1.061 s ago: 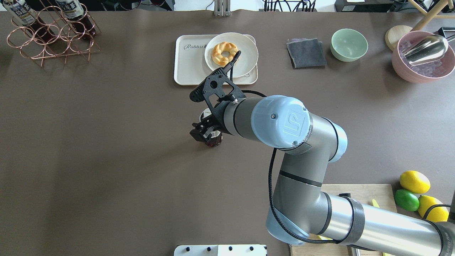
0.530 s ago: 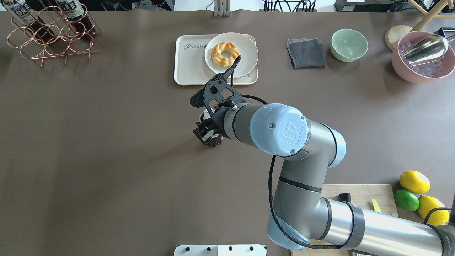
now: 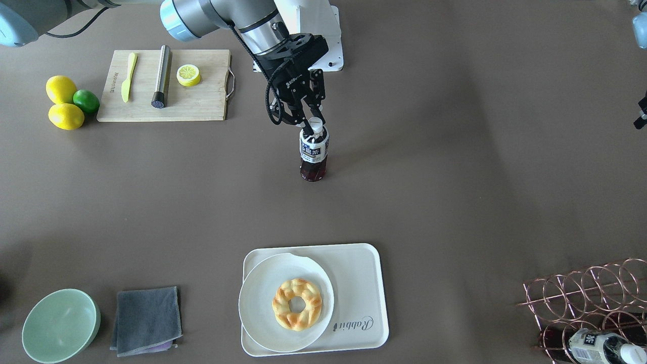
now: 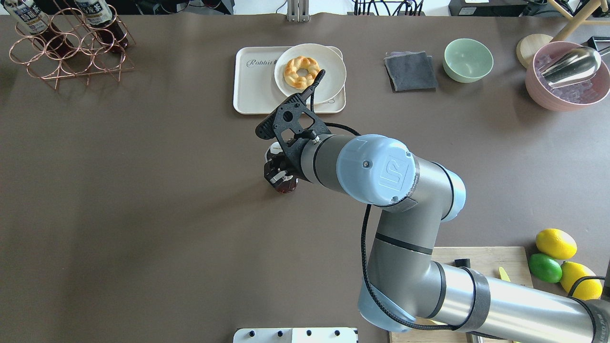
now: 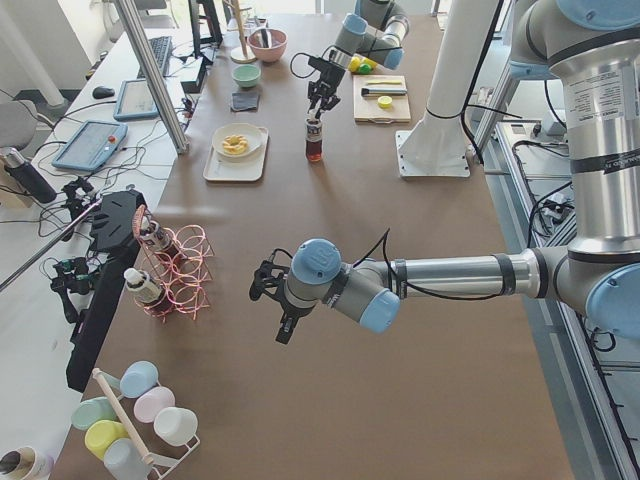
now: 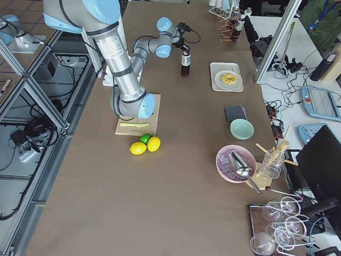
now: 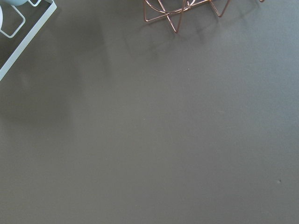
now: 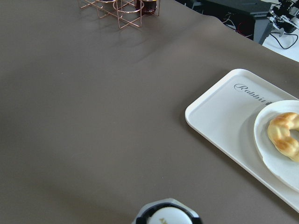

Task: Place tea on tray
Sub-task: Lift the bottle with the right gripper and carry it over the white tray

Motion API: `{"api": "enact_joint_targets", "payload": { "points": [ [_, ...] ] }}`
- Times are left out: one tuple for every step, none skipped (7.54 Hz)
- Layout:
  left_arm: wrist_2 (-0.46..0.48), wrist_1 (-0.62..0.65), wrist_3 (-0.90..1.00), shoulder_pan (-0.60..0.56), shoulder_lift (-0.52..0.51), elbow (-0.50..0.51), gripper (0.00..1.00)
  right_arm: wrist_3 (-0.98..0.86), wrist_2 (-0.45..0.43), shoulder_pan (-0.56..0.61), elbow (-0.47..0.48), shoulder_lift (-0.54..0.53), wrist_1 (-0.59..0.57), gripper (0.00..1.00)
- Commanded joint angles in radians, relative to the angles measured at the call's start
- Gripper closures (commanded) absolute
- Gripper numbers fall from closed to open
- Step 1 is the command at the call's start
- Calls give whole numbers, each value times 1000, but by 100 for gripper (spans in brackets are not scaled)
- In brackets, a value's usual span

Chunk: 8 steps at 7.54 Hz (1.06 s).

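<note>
The tea bottle [image 3: 314, 154] stands upright mid-table, with dark liquid, a white cap and a printed label. My right gripper [image 3: 309, 120] comes down from above and is shut on its neck just below the cap; in the overhead view the bottle [image 4: 286, 184] is mostly hidden under the wrist. The cap [image 8: 170, 217] shows at the bottom of the right wrist view. The cream tray [image 4: 252, 90] lies beyond it, apart, with "Rabbit" lettering. My left gripper [image 5: 262, 288] hovers over bare table near the rack; I cannot tell if it is open.
A round white plate [image 4: 329, 59] with a doughnut fills the tray's right half. A copper wire rack [image 4: 71, 47] at the far left holds two more bottles. A grey cloth [image 4: 411, 70], green bowl [image 4: 468, 59] and pink bowl [image 4: 567, 76] sit far right; a cutting board [image 3: 164, 86] is near the base.
The right gripper's fingers were spread wide beside the bottle a second ago and have closed in on its neck. The bottle stands in the same spot.
</note>
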Motion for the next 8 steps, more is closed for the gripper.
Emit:
{"api": "enact_joint_targets", "payload": {
  "points": [
    [-3, -2, 0, -1, 0, -3, 1, 8, 4, 45, 1, 31, 0, 100],
    [-6, -2, 0, -1, 6, -5, 1, 16, 5, 74, -7, 69, -9, 100],
    [-7, -2, 0, -1, 8, -5, 1, 52, 10, 108, -22, 99, -14, 100],
    [-10, 11, -12, -2, 9, -5, 1, 71, 22, 138, -77, 154, -14, 100],
    [-12, 75, -14, -13, 8, -3, 1, 74, 30, 169, -155, 203, -9, 100],
    [-23, 191, -3, -34, -6, -5, 1, 88, 32, 194, -233, 253, -8, 100],
    [-21, 219, -2, -35, 1, 0, 1, 89, 47, 212, -305, 307, -6, 100],
    [-17, 262, 0, -22, 2, -1, 1, 89, 61, 227, -360, 345, -5, 100]
  ]
}}
